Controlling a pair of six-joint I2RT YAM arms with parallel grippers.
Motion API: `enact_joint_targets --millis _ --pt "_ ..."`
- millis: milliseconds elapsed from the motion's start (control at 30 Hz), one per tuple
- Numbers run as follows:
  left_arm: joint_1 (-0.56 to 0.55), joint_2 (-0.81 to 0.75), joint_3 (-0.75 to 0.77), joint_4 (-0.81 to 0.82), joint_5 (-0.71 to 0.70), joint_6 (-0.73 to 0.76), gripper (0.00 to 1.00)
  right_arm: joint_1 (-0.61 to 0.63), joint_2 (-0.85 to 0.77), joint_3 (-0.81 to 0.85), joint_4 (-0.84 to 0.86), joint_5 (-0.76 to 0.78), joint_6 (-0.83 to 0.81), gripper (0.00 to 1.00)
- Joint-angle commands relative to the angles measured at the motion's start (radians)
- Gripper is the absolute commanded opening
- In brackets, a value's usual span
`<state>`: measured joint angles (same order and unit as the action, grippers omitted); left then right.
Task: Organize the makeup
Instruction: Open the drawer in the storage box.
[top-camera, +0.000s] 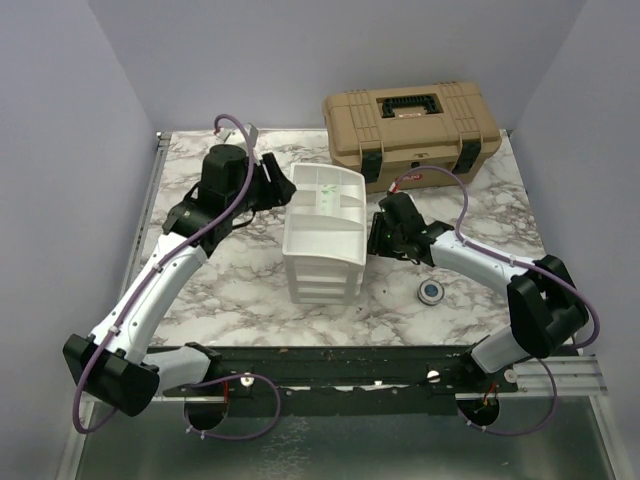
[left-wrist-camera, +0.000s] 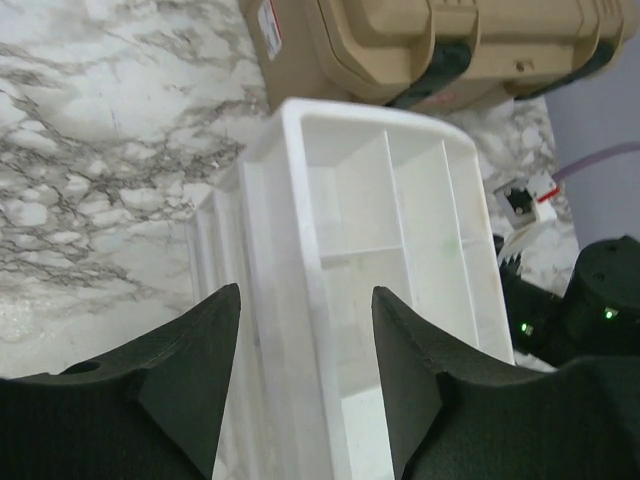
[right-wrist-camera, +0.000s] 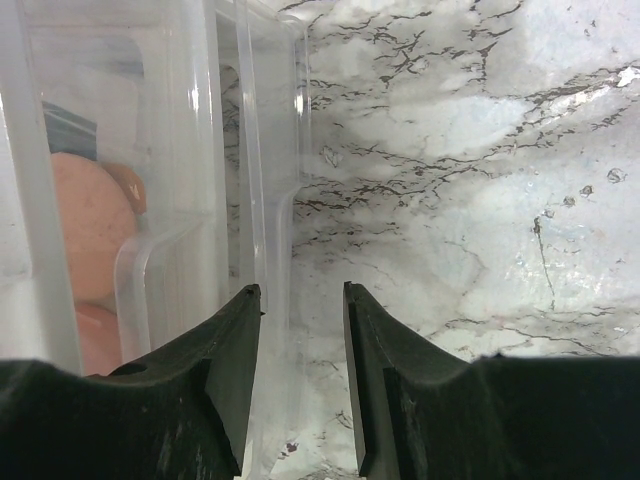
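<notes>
Marble desk (top-camera: 240, 290), grey walls around. White drawer unit (top-camera: 322, 250) mid-desk; tan toolbox (top-camera: 410, 125) behind it, lid down.

Left pincer (left-wrist-camera: 306, 291) released, fingers wide, straddling the left rim of the unit's divided top tray.

Right pincer (right-wrist-camera: 301, 289) at the unit's right side, fingers parted narrowly. A clear drawer wall runs between them, with marble showing in the gap, so nothing is clamped.

Pink discs (right-wrist-camera: 95, 220) visible through that clear wall, inside a drawer.

Blue-centred compact (top-camera: 432, 291) lies alone on the desk, right of the unit, beside the right forearm.
</notes>
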<state>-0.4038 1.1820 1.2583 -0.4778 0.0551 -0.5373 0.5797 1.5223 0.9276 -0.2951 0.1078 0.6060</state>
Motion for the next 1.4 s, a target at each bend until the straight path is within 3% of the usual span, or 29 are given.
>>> enact_joint_targets --millis 0,167,533,667,1133,1367 --pt "-0.081 0.043 0.054 -0.098 -0.067 0.085 0.58 -0.001 0.04 -0.025 -0.098 0.074 -0.035 0.41" --pt "-0.157 0.077 0.076 -0.134 -0.123 0.12 0.55 -0.001 0.033 -0.023 -0.084 0.048 -0.027 0.41" --pt "-0.168 0.1 0.067 -0.212 -0.265 0.129 0.21 -0.001 -0.032 -0.014 -0.058 -0.037 0.007 0.43" --pt "-0.175 0.104 0.071 -0.216 -0.268 0.132 0.18 -0.001 -0.05 -0.032 0.003 -0.1 0.048 0.43" --pt "-0.181 0.101 0.071 -0.215 -0.252 0.133 0.17 -0.001 -0.131 -0.117 0.117 -0.102 0.102 0.45" --pt "-0.184 0.105 0.07 -0.216 -0.25 0.131 0.16 -0.001 -0.077 -0.128 0.144 -0.151 0.108 0.45"
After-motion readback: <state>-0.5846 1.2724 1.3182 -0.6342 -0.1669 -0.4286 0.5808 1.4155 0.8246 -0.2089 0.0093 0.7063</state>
